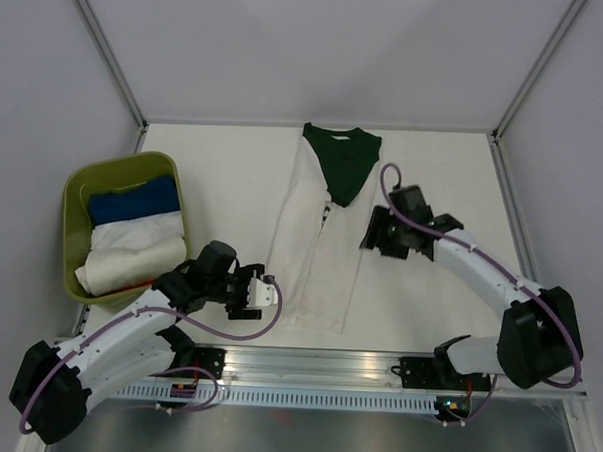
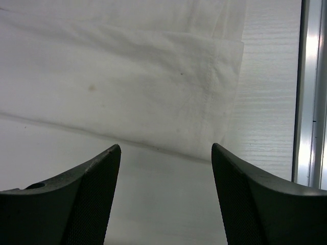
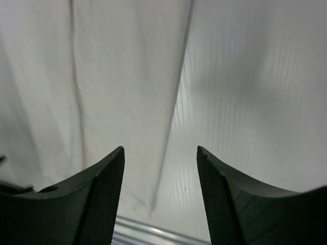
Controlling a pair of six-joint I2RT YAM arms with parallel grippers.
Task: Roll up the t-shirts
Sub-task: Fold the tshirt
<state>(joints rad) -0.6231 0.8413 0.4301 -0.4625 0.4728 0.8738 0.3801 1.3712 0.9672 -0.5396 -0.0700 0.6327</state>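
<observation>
At centre, white shirt (image 1: 306,246) looks soft, light; pinch near hem corner; left gripper wide open, right gripper closing, both empty

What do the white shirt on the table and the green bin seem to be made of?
The white shirt looks like thin matte cotton knit: soft creases, stitched hem. The green bin is probably smooth moulded plastic: rounded rim, even colour.

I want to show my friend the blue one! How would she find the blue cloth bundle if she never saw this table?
Look at the white table, then at the green bin on its left side. Inside, at the far end, lies the blue bundle. It is the only blue thing; the white bundle beside it fills the near end.
</observation>
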